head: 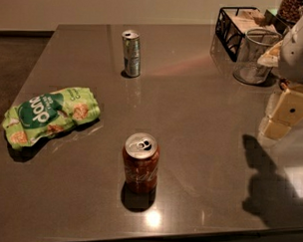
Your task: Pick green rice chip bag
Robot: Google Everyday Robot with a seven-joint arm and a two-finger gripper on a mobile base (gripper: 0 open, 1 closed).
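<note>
The green rice chip bag [49, 114] lies flat near the left edge of the grey table [201, 110]. It is wrinkly light green with a dark green oval logo and orange chip pictures. My gripper [286, 115] hangs at the right edge of the view, above the table's right side, far from the bag. It is cream-coloured, below the white arm, and nothing shows in it.
A red soda can [140, 163] stands upright at the front middle. A slim silver can [131, 53] stands at the back. A clear glass cup [254, 57] and a black wire basket [234, 26] stand at the back right. The arm's shadow falls front right.
</note>
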